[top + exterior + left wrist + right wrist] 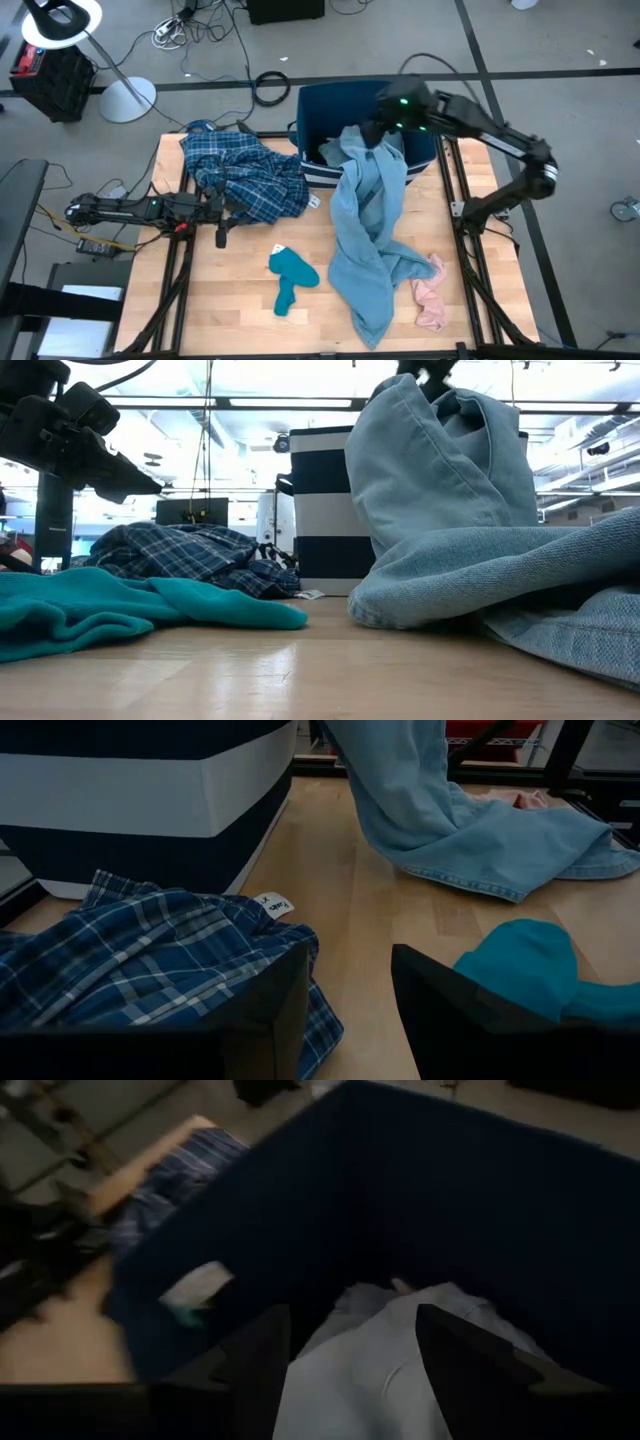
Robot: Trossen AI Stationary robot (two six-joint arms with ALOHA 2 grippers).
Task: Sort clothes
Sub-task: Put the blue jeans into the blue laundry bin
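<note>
My right gripper (383,128) is above the dark-blue bin (420,95) and part open over the light-blue denim piece (365,215). The denim runs from the bin over its near rim and down the table. The blue-white plaid shirt (240,180) lies heaped at the far left. The teal sock (290,280) lies flat near the front. A small pink item (430,295) lies beside the denim's lower end. My left gripper (350,1010) is open and empty. It hovers above the table (140,485) by the shirt's near edge (150,970). My right gripper comes from above over the bin. Whether it has any denim between its two fingers, one layer or several, I cannot tell. The denim hangs slack and its lower end (370,310) lies on the table.
A pale garment (330,150) lies inside the bin at its left corner. The bin has a white band around its wall (130,790). Bare wood shows at the table's front left (220,310). Cables and a lamp stand lie on the floor beyond the far edge.
</note>
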